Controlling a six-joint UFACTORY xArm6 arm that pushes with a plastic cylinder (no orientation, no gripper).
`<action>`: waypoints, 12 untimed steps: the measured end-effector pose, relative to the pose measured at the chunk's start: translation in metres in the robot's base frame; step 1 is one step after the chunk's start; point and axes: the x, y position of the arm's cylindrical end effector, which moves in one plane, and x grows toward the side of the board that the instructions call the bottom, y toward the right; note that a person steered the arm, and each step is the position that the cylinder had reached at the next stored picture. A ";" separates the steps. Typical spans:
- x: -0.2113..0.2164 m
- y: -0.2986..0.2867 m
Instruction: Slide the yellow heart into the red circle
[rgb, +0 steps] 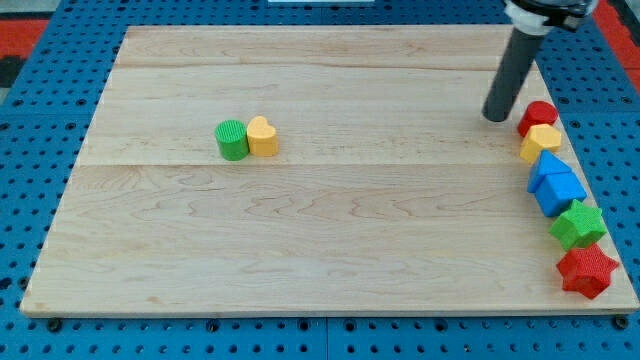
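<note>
Yellow heart (263, 136) touches green cylinder (232, 140) mid-left; my tip (496, 117) upper right beside red circle (537, 117); no jaws, no writing.

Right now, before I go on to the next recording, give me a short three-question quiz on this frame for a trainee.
1. True or false: the yellow heart touches the green cylinder.
2. Where is my tip?
A. beside the yellow heart
B. just to the view's left of the red circle
C. at the red star
3. Fill in: directly below the red circle in the view lies a ___ block.

Key: 1 true; 2 B; 3 yellow.
</note>
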 end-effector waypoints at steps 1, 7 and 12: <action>-0.001 -0.045; -0.003 -0.499; 0.035 -0.236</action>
